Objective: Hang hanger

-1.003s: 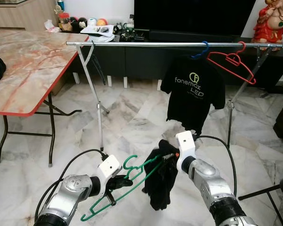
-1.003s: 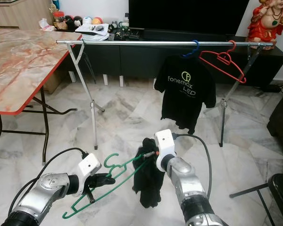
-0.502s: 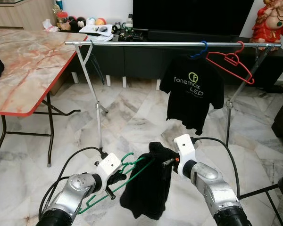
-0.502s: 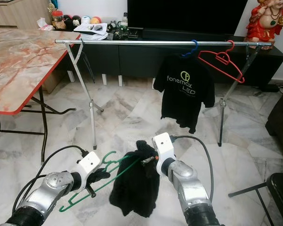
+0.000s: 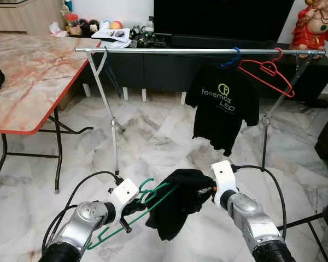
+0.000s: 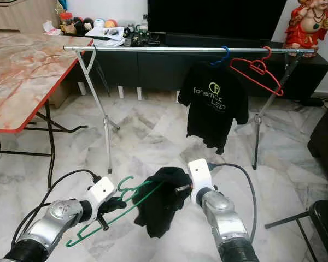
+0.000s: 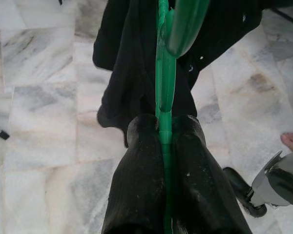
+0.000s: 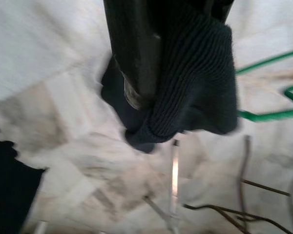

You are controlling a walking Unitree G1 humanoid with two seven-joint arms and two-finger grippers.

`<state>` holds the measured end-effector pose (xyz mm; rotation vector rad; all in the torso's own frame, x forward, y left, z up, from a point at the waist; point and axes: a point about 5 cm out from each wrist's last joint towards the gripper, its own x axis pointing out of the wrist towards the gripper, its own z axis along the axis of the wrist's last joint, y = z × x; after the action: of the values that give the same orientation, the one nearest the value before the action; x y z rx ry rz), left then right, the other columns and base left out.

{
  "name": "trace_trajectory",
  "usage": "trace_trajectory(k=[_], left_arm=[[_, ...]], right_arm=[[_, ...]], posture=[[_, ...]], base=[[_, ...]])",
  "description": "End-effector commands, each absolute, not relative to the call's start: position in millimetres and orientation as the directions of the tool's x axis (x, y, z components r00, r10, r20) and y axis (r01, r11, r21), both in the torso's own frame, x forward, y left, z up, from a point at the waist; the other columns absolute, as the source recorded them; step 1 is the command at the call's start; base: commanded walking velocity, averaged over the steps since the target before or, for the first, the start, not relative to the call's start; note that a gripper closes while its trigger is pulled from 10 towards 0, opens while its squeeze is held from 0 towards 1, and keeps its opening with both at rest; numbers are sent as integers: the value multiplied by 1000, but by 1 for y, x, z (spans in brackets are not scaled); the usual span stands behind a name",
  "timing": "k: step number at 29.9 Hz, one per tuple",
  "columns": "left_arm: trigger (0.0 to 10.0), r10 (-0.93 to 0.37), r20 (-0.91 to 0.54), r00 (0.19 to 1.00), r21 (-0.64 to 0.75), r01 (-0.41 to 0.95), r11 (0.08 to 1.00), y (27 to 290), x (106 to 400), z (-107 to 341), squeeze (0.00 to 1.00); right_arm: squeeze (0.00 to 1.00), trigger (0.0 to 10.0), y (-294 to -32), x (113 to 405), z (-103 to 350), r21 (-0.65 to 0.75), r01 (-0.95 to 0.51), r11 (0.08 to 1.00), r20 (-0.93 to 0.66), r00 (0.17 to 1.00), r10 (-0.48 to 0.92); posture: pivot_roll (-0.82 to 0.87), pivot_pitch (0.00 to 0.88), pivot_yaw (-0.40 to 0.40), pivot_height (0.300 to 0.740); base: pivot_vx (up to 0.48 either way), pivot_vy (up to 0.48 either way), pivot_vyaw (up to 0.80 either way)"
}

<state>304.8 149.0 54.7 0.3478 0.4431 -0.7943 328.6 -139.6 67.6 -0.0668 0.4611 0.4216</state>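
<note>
Left eye view: the green hanger (image 5: 136, 210) is held low at 6 o'clock, clamped in the left gripper (image 5: 132, 209) near its hook. A black garment (image 5: 177, 199) is draped over the hanger's far end and gripped by the right gripper (image 5: 206, 191). The clothes rail (image 5: 169, 51) is seen at 12 o'clock, well apart from the hanger; a black T-shirt (image 5: 223, 106) on a blue hanger (image 5: 231, 58) and a bare red hanger (image 5: 269, 71) are hung toward 1 o'clock. A marble table (image 5: 27, 71) is noted at 10 o'clock.

Right eye view: the same layout is seen.

Left wrist view: both black fingers (image 7: 136, 180) are pressed together on the green bar, the garment beyond them.

Right wrist view: blurred; fingers (image 8: 134, 53) are closed on knitted black cloth, green wire beside it.
</note>
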Motion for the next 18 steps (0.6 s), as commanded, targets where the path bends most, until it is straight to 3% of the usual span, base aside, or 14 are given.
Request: trace_trajectory(k=[1,13,15,17,18], left_arm=[[10000,-618,-464,634,133,740,659,149,307,61,0],[10000,-622,-443,646,119,729,674,144,309,60,0],[10000,-625,-442,644,116,731,672,143,309,60,0],[10000,-625,-440,645,113,730,674,143,309,60,0],[10000,-628,-437,644,113,732,672,143,309,61,0]], right_arm=[[0,10000,-129,332,84,65,-471,880,-364,809,461],[0,10000,-89,317,128,286,-629,723,-143,718,681],[0,10000,-88,315,128,268,-635,725,-141,718,681],[0,10000,-97,320,119,227,-585,778,-189,758,625],[0,10000,-114,326,106,184,-484,855,-270,812,518]], posture=[[52,73,-40,740],[44,75,-38,740],[46,76,-38,740],[46,75,-37,740],[48,75,-37,740]], base=[[0,0,0],[0,0,0],[0,0,0],[0,0,0],[0,0,0]])
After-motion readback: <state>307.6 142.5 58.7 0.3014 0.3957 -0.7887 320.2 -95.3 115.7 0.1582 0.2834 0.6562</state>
